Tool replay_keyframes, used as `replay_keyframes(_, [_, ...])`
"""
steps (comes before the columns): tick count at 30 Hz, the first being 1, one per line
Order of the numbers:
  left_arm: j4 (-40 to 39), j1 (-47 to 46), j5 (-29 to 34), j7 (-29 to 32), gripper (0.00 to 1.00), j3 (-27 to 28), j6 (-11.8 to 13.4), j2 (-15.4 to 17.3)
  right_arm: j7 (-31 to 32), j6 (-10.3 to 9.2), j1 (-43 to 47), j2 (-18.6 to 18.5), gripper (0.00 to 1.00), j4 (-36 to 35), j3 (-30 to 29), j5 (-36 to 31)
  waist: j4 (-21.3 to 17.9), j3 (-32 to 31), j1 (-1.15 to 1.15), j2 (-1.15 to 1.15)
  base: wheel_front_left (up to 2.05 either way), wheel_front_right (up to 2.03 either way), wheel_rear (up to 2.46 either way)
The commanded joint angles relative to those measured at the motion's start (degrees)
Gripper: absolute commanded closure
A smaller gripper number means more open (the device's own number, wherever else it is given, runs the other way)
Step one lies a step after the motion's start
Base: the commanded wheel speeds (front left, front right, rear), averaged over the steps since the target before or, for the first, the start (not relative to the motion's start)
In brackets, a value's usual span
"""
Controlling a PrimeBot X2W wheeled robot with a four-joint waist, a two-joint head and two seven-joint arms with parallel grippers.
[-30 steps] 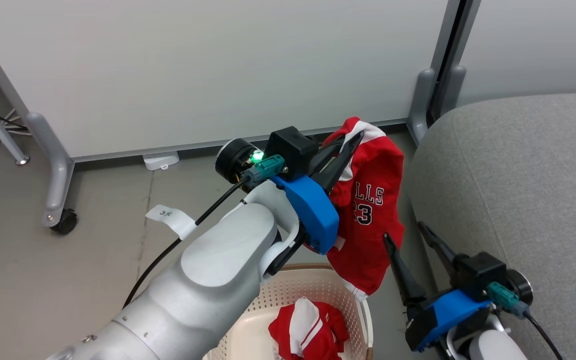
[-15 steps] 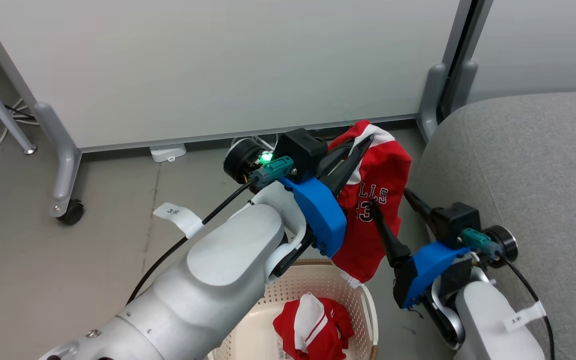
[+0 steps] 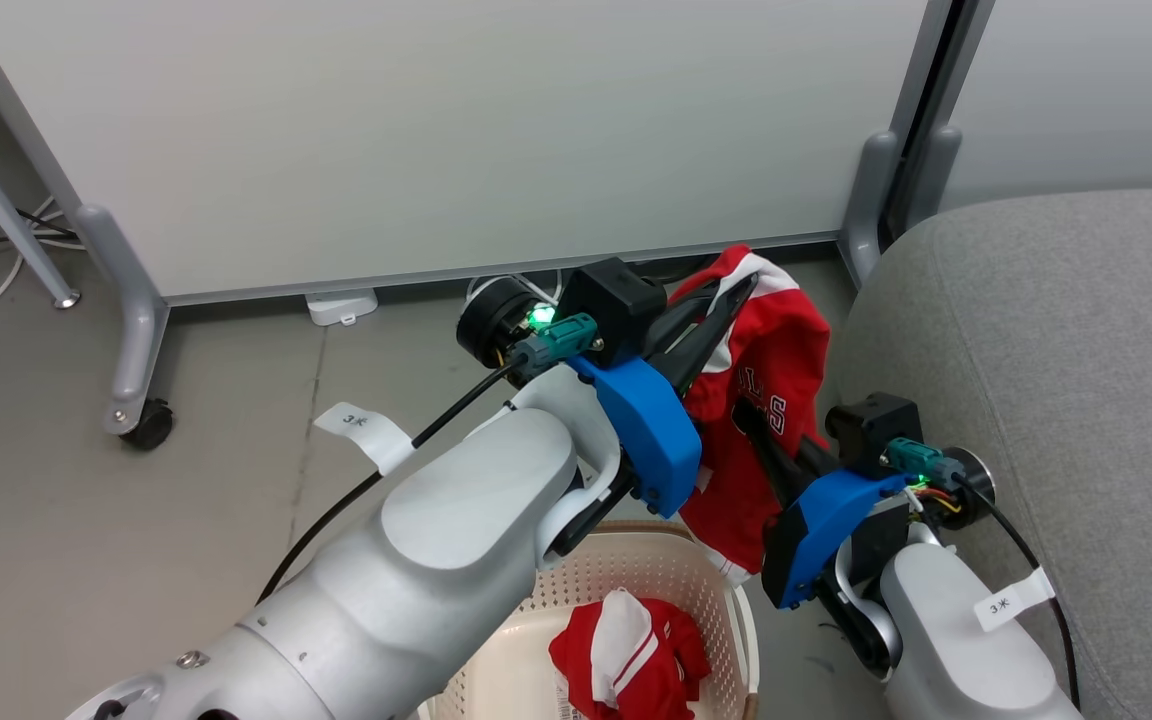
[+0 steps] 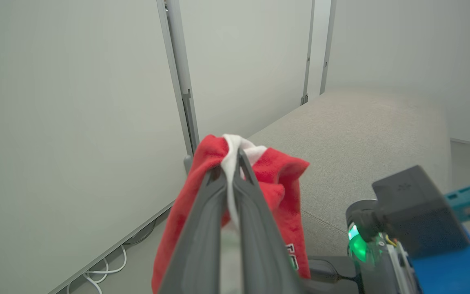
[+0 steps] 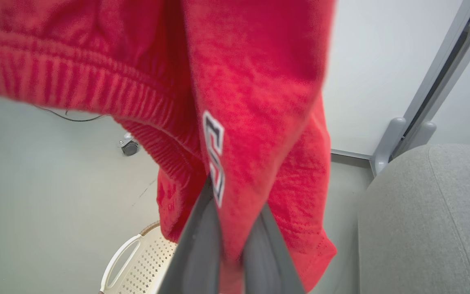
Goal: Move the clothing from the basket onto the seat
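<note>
L hand (image 3: 736, 287), R hand (image 5: 235, 200) grip 1 jersey (image 3: 786, 350); basket (image 3: 626, 580) holds 1.

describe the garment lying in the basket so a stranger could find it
Beside the big grey seat a cream perforated basket stands on the floor. Crumpled in its bottom lies the garment, red with white stripes; unlike the red jersey held up above it, it shows no lettering and lies loose.

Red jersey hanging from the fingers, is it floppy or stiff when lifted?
Likely floppy: the jersey drapes in folds below the left fingers. Probably light, since a pinched edge carries it. It may swing or snag the basket rim.
</note>
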Motion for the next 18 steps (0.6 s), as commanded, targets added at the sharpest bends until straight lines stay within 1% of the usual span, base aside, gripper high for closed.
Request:
replay_keyframes(1, [0.2,-0.9,-0.3,-0.4,1.0,-0.3,0.1,0.0,-0.7,0.03,-0.9,-0.2,1.0,0.8,0.2,0.4,-0.1,-0.2,0.0,0.0,0.0,0.0,0.0])
replay_keyframes(8, [1.0,-0.8,-1.3,-0.9,1.0,-1.0,0.6,0.0,-2.1,0.03,-1.4,-0.2,1.0,3.4,0.8,1.3,-0.7,-1.1,0.0,0.0,0.0,0.0,0.0])
replay_keyframes(15, [1.5,-1.0,-2.3,-1.0,1.0,-1.8,0.7,0.0,-2.8,0.03,-1.9,-0.2,1.0,4.7,1.4,1.5,-1.0,-1.3,0.0,0.0,0.0,0.0,0.0])
replay_keyframes(18, [1.8,-1.1,-2.7,-1.1,0.95,-2.2,0.6,0.0,-2.9,0.03,-2.1,-0.2,1.0,5.2,1.5,1.4,-1.1,-1.3,0.0,0.0,0.0,0.0,0.0])
